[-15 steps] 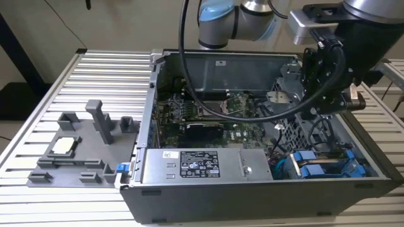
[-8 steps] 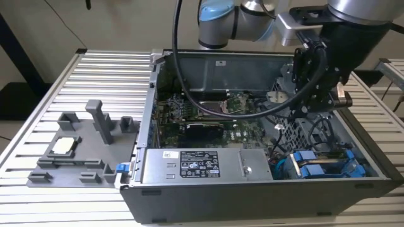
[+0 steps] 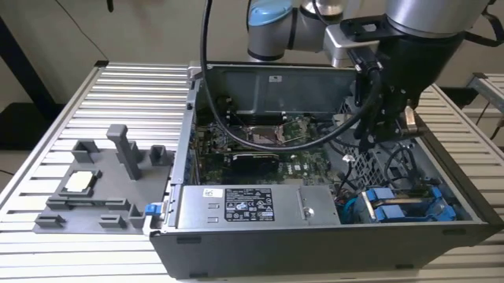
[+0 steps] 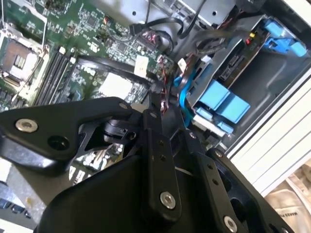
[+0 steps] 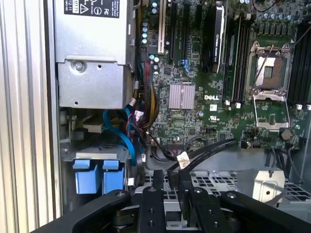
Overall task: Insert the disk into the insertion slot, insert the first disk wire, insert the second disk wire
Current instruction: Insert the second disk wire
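The disk (image 3: 403, 209) sits in the slot (image 3: 358, 168), just beside the gripper (image 5: 171, 178). A black wire (image 5: 209, 150) reaches the gripper; grip state cannot be told. Wire insertion judged incomplete.

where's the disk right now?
The disk, blue carrier showing, sits low inside the computer case at the exterior view's lower right, right beside the grey power-supply box.

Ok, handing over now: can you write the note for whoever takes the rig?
Gripper: about level with the open computer case's top rim, over the dark grey perforated metal drive cage, close to a black cable with a white tag.
Disk: the disk in its bright blue plastic carrier sits in the cage bay; insertion looks done.
Wires: a blue cable runs beside the carrier; whether either wire is plugged cannot be told, so count both as left.
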Motion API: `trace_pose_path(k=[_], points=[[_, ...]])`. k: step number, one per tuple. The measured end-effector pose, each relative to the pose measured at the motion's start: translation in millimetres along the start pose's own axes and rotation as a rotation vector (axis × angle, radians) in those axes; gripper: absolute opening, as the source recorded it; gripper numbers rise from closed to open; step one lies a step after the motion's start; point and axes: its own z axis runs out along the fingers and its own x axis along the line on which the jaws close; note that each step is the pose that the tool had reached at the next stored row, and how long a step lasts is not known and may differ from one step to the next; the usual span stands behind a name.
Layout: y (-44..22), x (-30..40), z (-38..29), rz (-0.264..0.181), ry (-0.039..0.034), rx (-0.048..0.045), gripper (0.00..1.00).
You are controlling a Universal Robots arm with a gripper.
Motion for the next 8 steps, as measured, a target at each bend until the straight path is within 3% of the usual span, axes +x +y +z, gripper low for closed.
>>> trace_pose_path(k=[2, 6, 8], points=[[4.3, -0.2, 1.0, -0.001, 0.0001, 0.0104, 0.27], [5.7, -0.3, 2.7, -0.003, 0.0010, 0.0333, 0.27], [5.7, -0.5, 3.3, -0.006, 0.0007, 0.0377, 0.27]])
